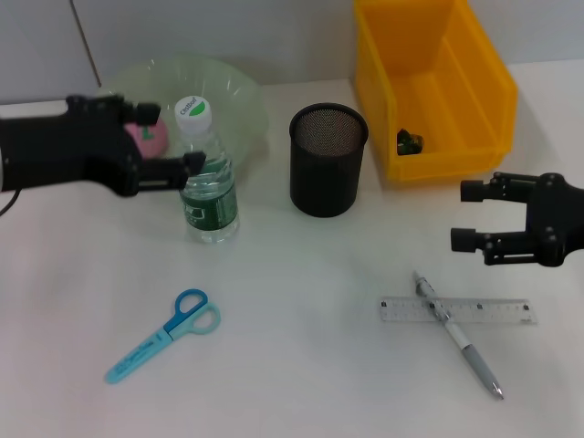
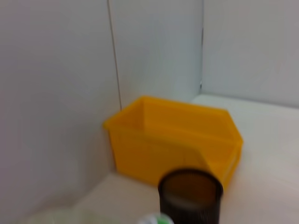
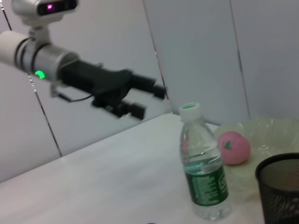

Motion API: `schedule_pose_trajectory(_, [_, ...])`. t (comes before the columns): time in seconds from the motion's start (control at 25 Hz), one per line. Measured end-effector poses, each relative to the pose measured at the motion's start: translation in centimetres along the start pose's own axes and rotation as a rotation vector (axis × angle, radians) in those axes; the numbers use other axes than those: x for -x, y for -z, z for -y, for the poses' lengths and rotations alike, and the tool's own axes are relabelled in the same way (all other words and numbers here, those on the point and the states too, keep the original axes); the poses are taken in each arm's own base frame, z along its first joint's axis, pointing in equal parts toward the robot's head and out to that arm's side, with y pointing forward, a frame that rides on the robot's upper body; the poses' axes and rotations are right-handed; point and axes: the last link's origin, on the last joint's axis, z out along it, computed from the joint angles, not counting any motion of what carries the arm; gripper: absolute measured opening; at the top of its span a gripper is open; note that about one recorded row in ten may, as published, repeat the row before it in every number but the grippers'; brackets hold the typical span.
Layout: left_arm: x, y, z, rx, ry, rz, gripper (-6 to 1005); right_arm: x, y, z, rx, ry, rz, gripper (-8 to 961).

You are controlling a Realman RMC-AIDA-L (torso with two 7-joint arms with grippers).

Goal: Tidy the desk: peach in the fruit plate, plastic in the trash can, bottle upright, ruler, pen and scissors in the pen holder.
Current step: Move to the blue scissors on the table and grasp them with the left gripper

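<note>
- Peach [image 1: 151,137] lies in the pale green fruit plate [image 1: 233,91] at ten o'clock on the desk, so that item looks settled.
- Left gripper [image 1: 173,137] hangs at nine o'clock, over the plate's near edge and just beside the bottle [image 1: 208,178]; its fingers stand apart and hold nothing, one tip close by the bottle's shoulder, though whether it touches I cannot tell.
- Bottle stands upright with its white cap on, at ten o'clock beside the plate; by my reckoning that step is done too.
- Scissors [image 1: 162,335], blue-handled, lie flat at seven o'clock, well apart from the pen holder [image 1: 328,160].
- Pen holder, a black mesh cup, stands just above the centre toward twelve o'clock and looks empty from here.
- Trash can [image 1: 474,100], the yellow bin at one o'clock, has a small dark scrap [image 1: 409,141] in it, perhaps the plastic.
- Pen [image 1: 456,333] lies crossed over the clear ruler [image 1: 456,311] at five o'clock.
- Right gripper [image 1: 465,217] hovers at three o'clock, above the pen and ruler, fingers spread wide and empty.
- What remains, I judge, is the stationery: the right gripper would need to drop down, close on the pen first since it lies on top, then carry it to the holder.
</note>
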Motion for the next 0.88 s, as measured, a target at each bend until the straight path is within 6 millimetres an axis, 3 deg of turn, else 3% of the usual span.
schedule_pose_trajectory(0.32, [1.4,0.1,-2.6,-0.014,0.108,0.202,818,0.4,1.1,0.3,-0.025,0.014,0.006,832])
schedule_pose_trajectory(0.68, [1.6,-1.8,-5.6,0.041,0.166,0.380,817,0.4,2.9,0.4,0.007,0.043,-0.103,832])
schedule_pose_trajectory(0.72, [1.7,-2.8,-6.9,0.063,0.153,0.452,817,0.4,3.0,0.4,0.008,0.046,-0.116,832])
schedule_pose_trajectory(0.88, [1.6,-4.2,-8.2,0.041,0.118,0.539,816,0.1,3.1,0.2,0.007,0.061,-0.115,832])
